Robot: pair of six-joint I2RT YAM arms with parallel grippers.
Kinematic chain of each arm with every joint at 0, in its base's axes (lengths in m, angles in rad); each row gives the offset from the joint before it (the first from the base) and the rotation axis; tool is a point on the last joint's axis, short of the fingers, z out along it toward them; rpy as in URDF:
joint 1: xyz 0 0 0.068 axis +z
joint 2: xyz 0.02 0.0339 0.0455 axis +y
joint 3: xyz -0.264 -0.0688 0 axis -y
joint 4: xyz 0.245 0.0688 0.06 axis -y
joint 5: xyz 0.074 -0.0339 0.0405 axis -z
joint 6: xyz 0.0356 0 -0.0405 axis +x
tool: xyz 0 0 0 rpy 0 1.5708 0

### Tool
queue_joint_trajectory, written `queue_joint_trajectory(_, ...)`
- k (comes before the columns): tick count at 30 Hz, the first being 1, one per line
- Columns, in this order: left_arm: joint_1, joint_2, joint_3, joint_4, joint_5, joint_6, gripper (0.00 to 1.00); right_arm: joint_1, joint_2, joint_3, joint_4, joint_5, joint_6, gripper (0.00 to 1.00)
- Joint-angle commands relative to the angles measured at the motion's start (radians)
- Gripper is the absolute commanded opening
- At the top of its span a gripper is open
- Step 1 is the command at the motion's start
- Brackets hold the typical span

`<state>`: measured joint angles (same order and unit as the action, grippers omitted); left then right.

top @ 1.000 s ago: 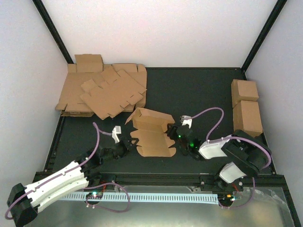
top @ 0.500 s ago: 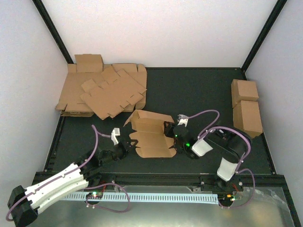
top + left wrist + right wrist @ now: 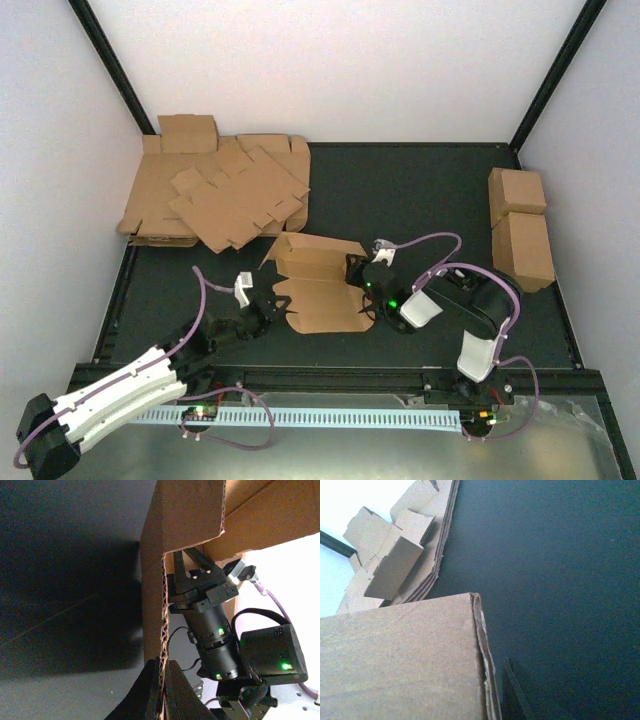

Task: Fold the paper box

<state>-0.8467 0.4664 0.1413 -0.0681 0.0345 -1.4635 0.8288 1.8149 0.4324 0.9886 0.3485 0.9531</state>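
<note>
Left gripper [image 3: 161,679] — arm stretched low, pinched together on paper box [image 3: 320,300] edge | right gripper [image 3: 353,272] — elbow folded, at box's opposite end, closure cannot be told

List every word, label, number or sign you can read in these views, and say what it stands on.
None can be read.
The paper box, the heap of sheets and the two cuboids are plain brown cardboard with no print.
The right arm shows green lights but no legible marking.
</note>
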Motion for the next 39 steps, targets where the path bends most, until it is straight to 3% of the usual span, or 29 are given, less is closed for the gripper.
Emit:
queue_joint_trajectory(1,-0.006,0.004,0.001,0.044,0.018,-0.017,0.02,-0.004,-0.002,0.010,-0.008,0.055,0.028,0.23)
queue_joint_trajectory(6,-0.006,0.002,0.001,0.045,0.016,-0.013,0.02,-0.004,0.003,0.005,-0.006,0.023,0.021,0.22)
queue_joint_trajectory(8,-0.006,0.000,0.001,0.043,0.015,-0.012,0.02,-0.004,0.007,-0.002,0.002,0.013,0.021,0.30)
queue_joint_trajectory(10,-0.006,-0.002,0.001,0.041,0.015,-0.012,0.02,-0.003,0.010,-0.014,0.016,0.015,0.028,0.31)
queue_joint_trajectory(19,-0.006,-0.008,0.003,0.036,0.010,-0.008,0.02,0.013,0.013,-0.027,0.008,0.001,0.034,0.23)
queue_joint_trajectory(24,-0.007,-0.007,0.007,0.037,0.013,-0.003,0.02,0.017,0.009,-0.029,0.013,-0.002,0.017,0.02)
queue_joint_trajectory(32,-0.006,-0.002,0.010,0.042,0.018,-0.004,0.01,0.030,-0.018,-0.020,-0.020,0.041,0.008,0.02)
queue_joint_trajectory(33,-0.006,-0.002,0.011,0.043,0.019,-0.003,0.01,0.030,-0.020,-0.020,-0.015,0.034,0.003,0.06)
queue_joint_trajectory(37,-0.006,-0.008,0.012,0.036,0.014,-0.001,0.02,0.040,-0.034,-0.046,0.020,0.033,0.005,0.54)
queue_joint_trajectory(39,-0.006,-0.017,0.015,0.023,0.004,0.002,0.02,0.042,-0.049,-0.055,0.023,0.014,-0.018,0.67)
